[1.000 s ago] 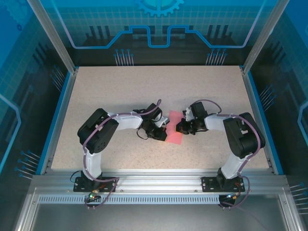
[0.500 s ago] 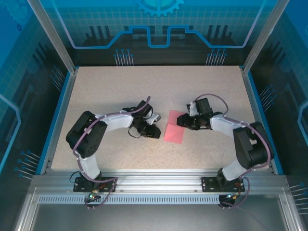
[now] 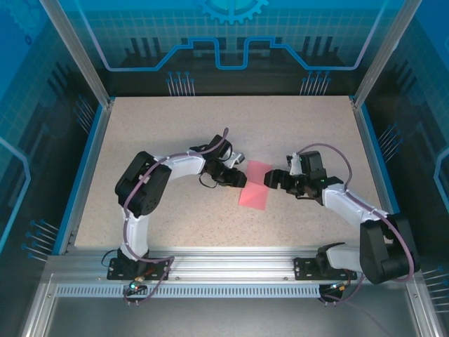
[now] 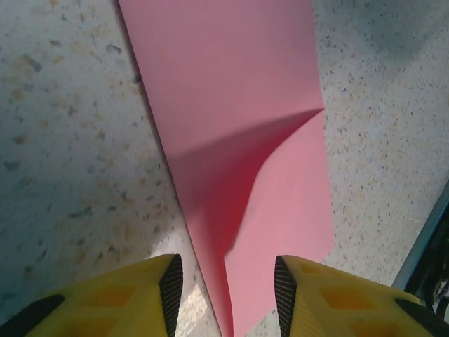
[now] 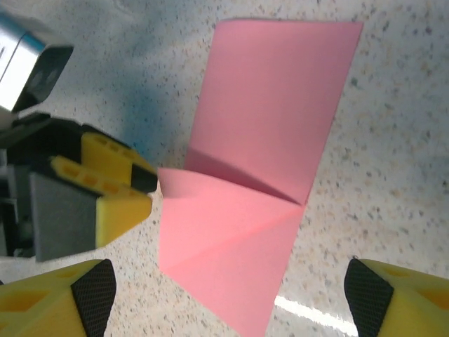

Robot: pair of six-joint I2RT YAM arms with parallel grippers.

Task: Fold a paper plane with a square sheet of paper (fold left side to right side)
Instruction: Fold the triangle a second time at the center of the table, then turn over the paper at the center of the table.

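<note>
Top external shows the speckled bench [image 3: 175, 133] spread beneath the square sheet of paper [image 3: 254, 186], which lies as a narrow pink-red strip, so the left-to-right fold looks largely made. The left tool [image 3: 236, 178] sits at the sheet's left edge, its fingers released and straddling a lifted corner, probably to pinch it or press it flat. The right tool [image 3: 276, 180] hovers just right of the sheet, spread wide and grasping nothing, likely ready to steady it.

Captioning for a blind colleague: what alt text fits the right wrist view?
A pink-red sheet of paper, partly folded over itself, lies on a speckled table. The left gripper sits at its left edge; the right gripper is open.
</note>
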